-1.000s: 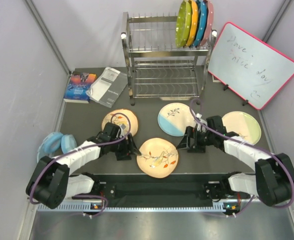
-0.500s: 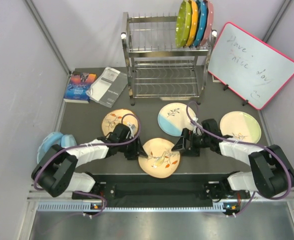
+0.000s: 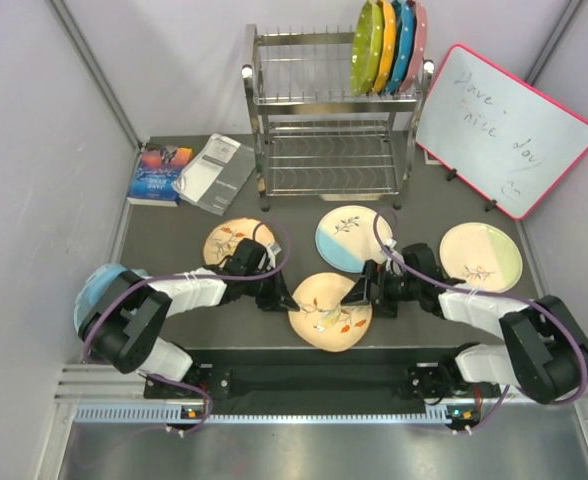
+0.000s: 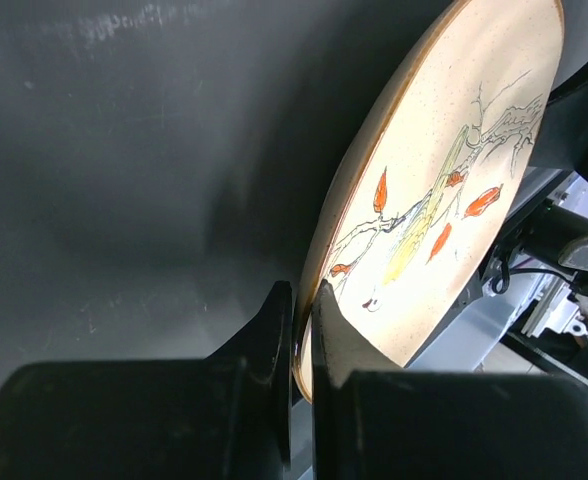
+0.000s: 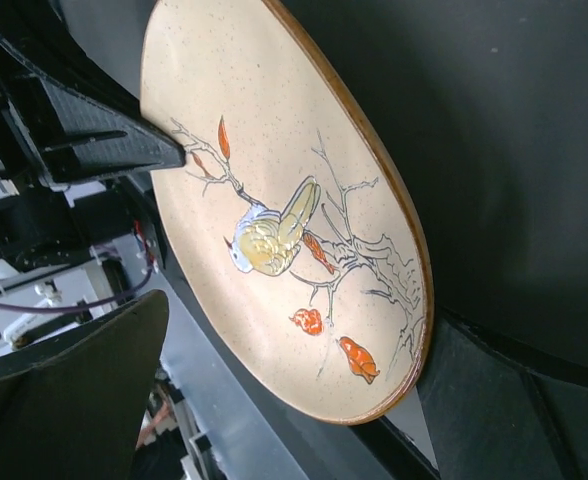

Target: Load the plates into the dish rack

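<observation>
The left gripper is pinching the bird plate by its rim, holding it nearly flat, low over the table, while the right gripper is straddling it, spread wide.

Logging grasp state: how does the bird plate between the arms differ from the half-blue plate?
The bird plate is pinched at its rim by the left fingers; the half-blue plate lies untouched. The bird plate looks nearly flat, the half-blue plate flat. The bird plate is all cream, the half-blue plate half light blue. Both are round.

Left gripper advanced, now pinching orange-tinted plate at left rim. Right gripper moved in, straddling right rim. Plate shifted right.
</observation>
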`<state>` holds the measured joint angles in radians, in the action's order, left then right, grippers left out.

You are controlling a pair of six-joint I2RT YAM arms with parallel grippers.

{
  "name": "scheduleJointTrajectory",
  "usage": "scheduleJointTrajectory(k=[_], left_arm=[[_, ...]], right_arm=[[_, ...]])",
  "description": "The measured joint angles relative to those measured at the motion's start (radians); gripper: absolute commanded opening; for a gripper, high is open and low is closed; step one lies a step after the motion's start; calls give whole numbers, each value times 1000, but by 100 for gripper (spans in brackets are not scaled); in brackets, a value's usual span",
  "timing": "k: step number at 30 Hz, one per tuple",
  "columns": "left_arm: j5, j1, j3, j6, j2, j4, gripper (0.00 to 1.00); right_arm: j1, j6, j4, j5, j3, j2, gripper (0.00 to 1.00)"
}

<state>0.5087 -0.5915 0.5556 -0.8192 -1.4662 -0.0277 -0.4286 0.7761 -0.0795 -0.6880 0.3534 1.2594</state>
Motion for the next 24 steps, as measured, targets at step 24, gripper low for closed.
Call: scheduleJointTrajectory(k=[24], left_arm=[[-79,49,85,111,-61,-26,0]], right_arm=[[-47,151,-257,-65,29,193,78]])
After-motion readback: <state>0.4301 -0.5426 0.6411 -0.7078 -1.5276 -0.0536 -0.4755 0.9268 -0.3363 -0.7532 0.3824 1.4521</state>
